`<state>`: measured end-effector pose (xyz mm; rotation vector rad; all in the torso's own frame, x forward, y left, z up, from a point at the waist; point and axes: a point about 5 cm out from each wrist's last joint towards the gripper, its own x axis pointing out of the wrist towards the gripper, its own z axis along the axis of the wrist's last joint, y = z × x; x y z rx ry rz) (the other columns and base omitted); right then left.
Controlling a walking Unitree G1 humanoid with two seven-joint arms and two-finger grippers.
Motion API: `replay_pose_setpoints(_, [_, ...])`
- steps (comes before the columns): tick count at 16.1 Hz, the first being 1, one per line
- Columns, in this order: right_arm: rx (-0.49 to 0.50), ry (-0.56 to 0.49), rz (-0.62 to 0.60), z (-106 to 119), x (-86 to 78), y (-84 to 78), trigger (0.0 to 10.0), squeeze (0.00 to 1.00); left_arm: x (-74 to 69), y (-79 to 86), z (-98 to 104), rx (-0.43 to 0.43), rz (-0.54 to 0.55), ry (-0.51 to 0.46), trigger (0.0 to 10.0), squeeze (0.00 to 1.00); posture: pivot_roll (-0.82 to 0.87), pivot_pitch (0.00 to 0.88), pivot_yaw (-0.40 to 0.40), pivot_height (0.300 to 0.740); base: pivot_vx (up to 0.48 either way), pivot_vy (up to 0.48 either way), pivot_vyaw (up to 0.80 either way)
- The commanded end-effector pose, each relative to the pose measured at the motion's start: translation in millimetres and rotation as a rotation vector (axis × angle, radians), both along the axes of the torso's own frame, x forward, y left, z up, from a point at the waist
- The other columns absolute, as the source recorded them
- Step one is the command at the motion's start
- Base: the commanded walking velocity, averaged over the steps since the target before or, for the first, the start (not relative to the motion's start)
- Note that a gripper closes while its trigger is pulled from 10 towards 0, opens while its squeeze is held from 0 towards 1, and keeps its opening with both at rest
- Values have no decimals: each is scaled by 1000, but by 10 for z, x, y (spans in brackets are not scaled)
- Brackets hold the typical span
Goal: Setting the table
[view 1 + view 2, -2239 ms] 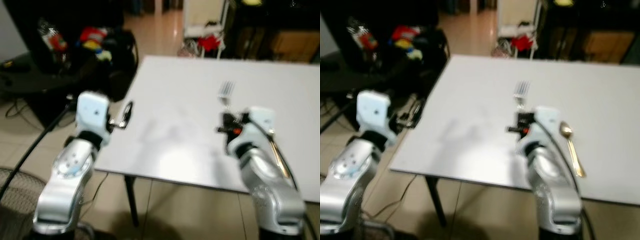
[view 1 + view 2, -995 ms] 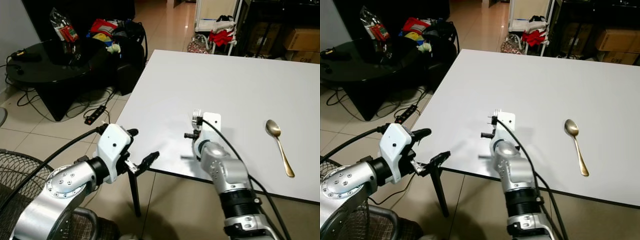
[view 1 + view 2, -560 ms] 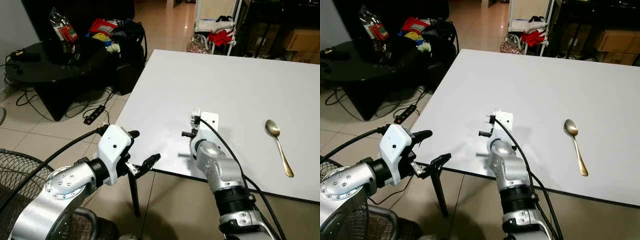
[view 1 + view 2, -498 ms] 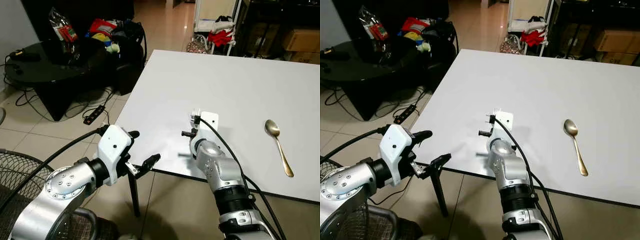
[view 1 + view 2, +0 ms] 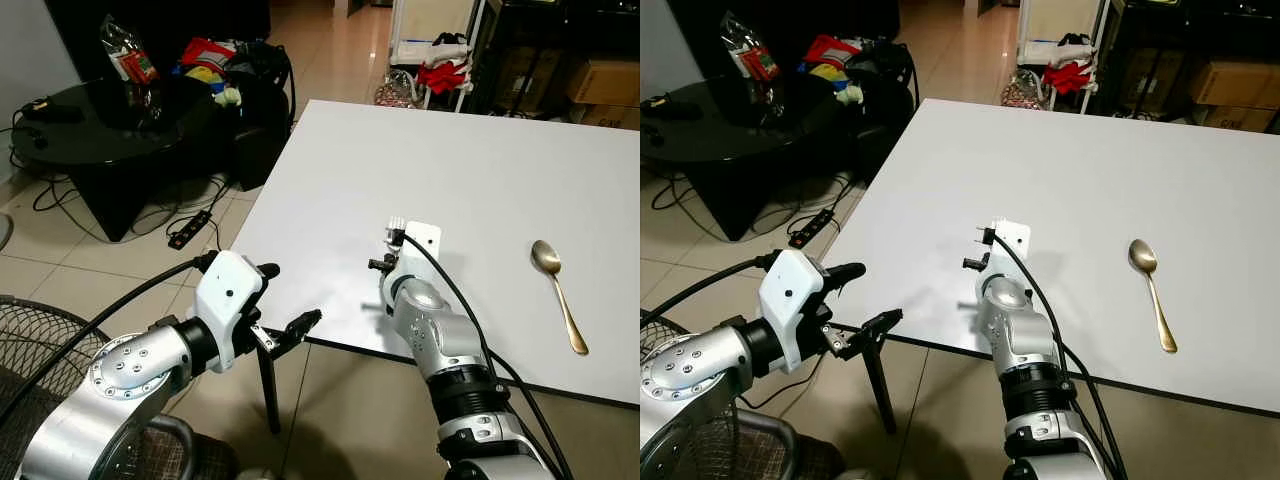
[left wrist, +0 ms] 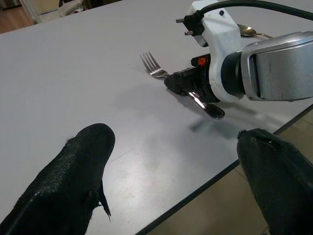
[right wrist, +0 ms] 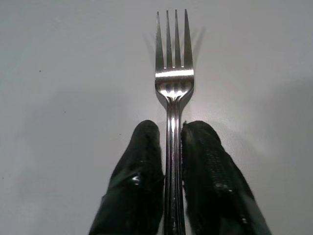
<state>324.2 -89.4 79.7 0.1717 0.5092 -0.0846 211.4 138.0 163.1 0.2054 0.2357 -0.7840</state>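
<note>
Right end effector (image 7: 170, 147) pinches the fork (image 7: 173, 73) handle — tines pointing away along the fingers, over the table (image 5: 480, 170).

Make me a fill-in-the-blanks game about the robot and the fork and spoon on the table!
1. The right gripper has its jaws shut on a ____.
2. The gold-coloured thing lying alone on the white table, on the robot's right side, is a ____.
3. The left gripper hangs past the table's near edge with its jaws ____.
4. The fork has ____ tines.

Missing words: fork; spoon; open; four
</note>
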Motion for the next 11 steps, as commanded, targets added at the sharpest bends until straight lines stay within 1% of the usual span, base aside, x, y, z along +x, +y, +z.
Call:
replay_pose_setpoints(1, [14,4,-4,13,24,47,10000,1000,-2,9,33,10,-8,-8,10000,0,146,0,28,740,0,0,0])
replay_pose_setpoints(2, [15,1,-5,20,30,50,10000,1000,-1,11,32,10,-10,-7,10000,0,146,0,28,740,0,0,0])
replay_pose_setpoints(3, [36,-13,-10,59,40,62,10000,1000,3,16,36,9,-10,-8,10000,0,143,0,35,740,0,0,0])
replay_pose_setpoints(4, [81,-76,-19,237,76,72,10000,1000,16,28,49,4,-8,-14,10000,0,143,0,35,740,0,0,0])
replay_pose_setpoints(5, [93,-99,-15,307,82,69,10000,1000,20,32,53,3,-7,-16,10000,0,142,0,37,740,0,0,0])
replay_pose_setpoints(6, [74,-151,11,495,52,12,10000,1000,36,40,77,-3,-3,-27,10000,0,142,0,37,740,0,0,0])
replay_pose_setpoints(7, [45,-160,14,552,14,-45,10000,1000,43,42,92,-10,1,-33,10000,0,134,0,36,740,0,0,0])
replay_pose_setpoints(8, [38,-159,6,572,-19,-104,10000,1000,46,41,101,-16,5,-40,10000,0,134,0,36,740,0,0,0])
replay_pose_setpoints(9, [20,-162,-13,628,-133,-271,10000,1000,52,35,127,-46,25,-58,10000,0,116,0,36,740,0,0,0])
replay_pose_setpoints(10, [12,-214,-13,701,-208,-371,10000,1000,88,52,137,-68,99,-87,10000,0,107,0,39,740,0,0,0])
replay_pose_setpoints(11, [26,-375,57,886,-315,-459,10000,1000,173,129,156,-96,284,-154,10000,0,91,0,40,740,0,0,0])
